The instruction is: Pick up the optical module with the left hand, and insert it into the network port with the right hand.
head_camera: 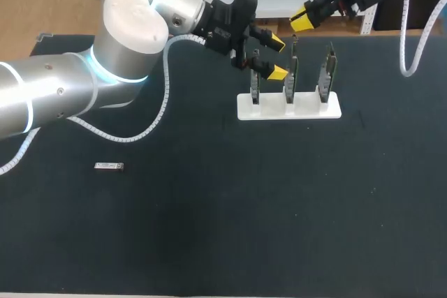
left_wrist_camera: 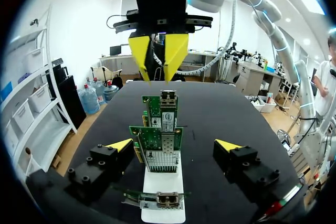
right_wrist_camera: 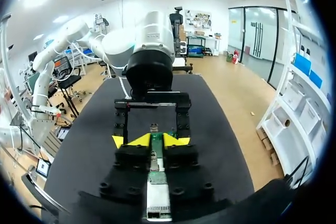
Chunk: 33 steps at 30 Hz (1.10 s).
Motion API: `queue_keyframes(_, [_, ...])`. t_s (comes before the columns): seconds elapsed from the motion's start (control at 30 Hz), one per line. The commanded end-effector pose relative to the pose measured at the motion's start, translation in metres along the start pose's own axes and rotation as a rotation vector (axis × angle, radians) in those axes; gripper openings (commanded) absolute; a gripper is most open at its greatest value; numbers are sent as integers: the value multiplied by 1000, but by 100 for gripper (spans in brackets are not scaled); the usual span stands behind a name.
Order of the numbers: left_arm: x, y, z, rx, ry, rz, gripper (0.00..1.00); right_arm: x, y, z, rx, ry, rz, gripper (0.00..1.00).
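Observation:
The optical module point(head_camera: 110, 167), a small silver bar, lies on the black table at the left, far from both grippers. Three green network cards point(head_camera: 290, 78) stand upright in a white stand point(head_camera: 307, 108) at the back middle. My left gripper point(head_camera: 276, 57) is open and empty, with its fingers on either side of the leftmost card's top. In the left wrist view, the left gripper point(left_wrist_camera: 175, 144) frames the row of cards point(left_wrist_camera: 156, 148). My right gripper point(head_camera: 302, 21) hangs shut and empty above the far side of the stand. The right gripper point(right_wrist_camera: 157, 140) looks down on a card edge point(right_wrist_camera: 156, 174).
The black mat point(head_camera: 230, 228) covers the whole table. The left arm's white cable point(head_camera: 164, 102) loops over the mat to the left of the stand. The right arm's cable point(head_camera: 408, 47) hangs at the back right.

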<state>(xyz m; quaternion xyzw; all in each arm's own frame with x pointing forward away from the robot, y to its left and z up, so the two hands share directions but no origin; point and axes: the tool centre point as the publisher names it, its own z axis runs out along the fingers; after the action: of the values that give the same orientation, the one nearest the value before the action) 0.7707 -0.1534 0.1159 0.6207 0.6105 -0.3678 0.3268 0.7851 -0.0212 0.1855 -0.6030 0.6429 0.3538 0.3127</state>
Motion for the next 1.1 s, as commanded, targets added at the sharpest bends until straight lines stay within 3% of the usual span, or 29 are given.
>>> queue_keyframes(0.03, [0,0,0,-2,3,-2,100,3,-1,5,-2,9,4,0])
queue_keyframes(1.1, [0,0,0,-2,3,-2,100,32,-3,18,-7,47,67,0])
